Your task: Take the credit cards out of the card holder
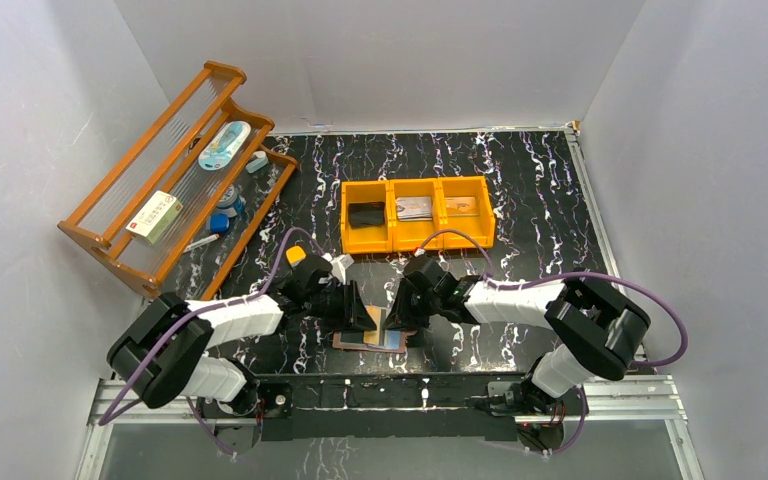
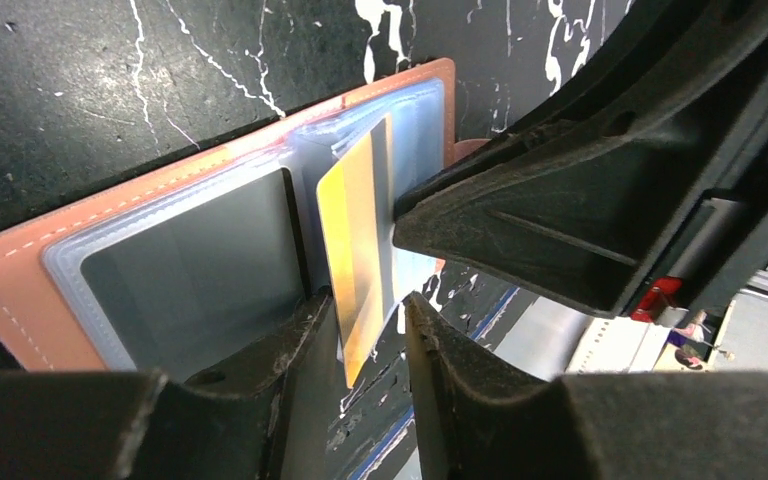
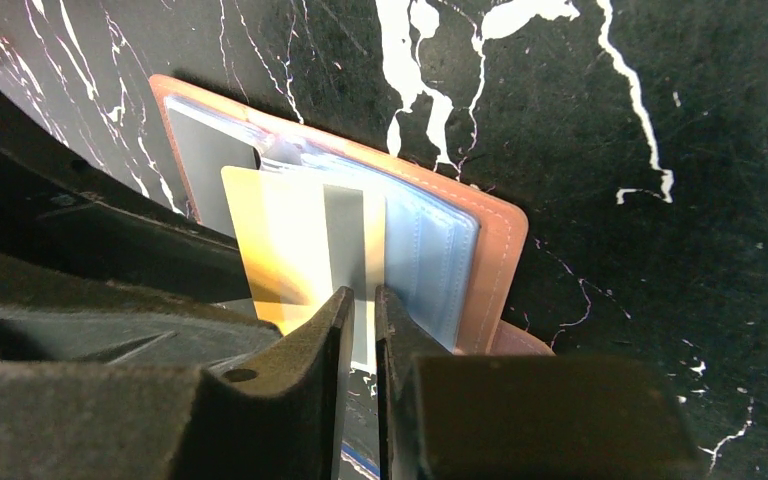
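r gripper (image 3: 363, 310) is clamped on the yellow card (image 3: 280, 250), which sticks partway out of the holder (image 2: 20, 300) lying open. l gripper (image 2: 365, 298) straddles the same card, fingers apart, no grip. a grey card (image 2: 190, 290) looks left in the holder's other pocket. beyond the holder, the tray (image 1: 417, 241) seems to have a few cards (image 1: 415, 208) already, so i'd say approx past halfway.
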